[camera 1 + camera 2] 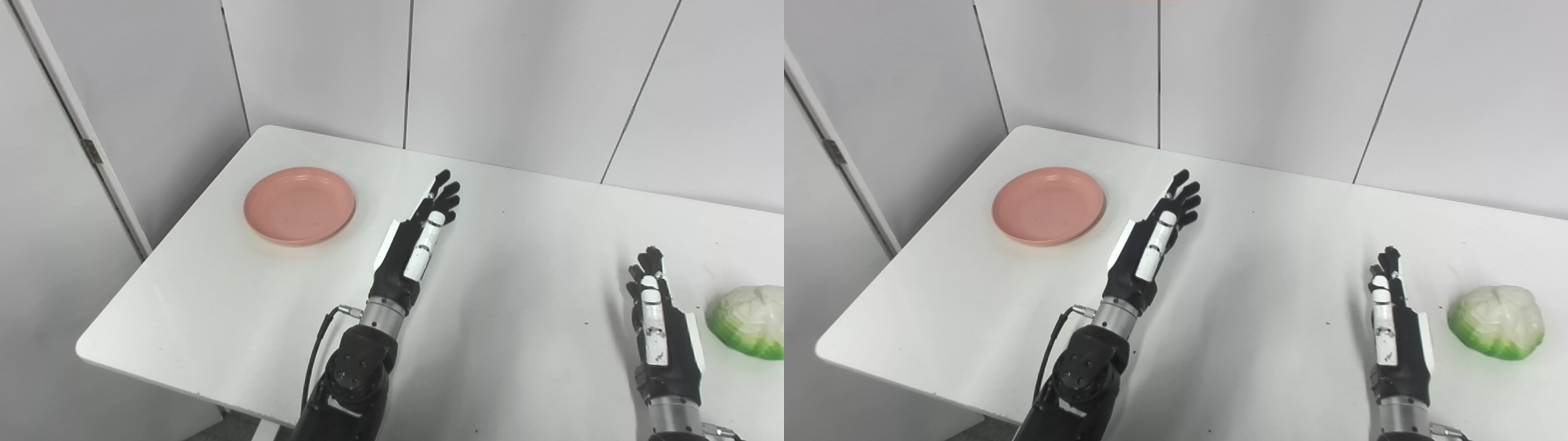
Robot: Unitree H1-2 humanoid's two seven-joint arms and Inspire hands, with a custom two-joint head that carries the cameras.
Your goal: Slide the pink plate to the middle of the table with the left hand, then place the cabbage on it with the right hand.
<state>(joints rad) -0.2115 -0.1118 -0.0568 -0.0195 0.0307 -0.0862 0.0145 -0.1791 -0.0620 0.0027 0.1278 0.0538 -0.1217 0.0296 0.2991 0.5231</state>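
Both hands — left hand, right hand — spread empty; pink plate near table's left edge.

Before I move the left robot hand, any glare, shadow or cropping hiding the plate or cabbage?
Left eye view: pink plate evenly lit, sharp, no glare; cabbage cut by the right edge. Right eye view: cabbage whole, only soft shadows under the left robot hand.

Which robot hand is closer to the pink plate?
The left hand. It reaches out beside the pink plate, while the right hand sits far across the table, next to the cabbage.
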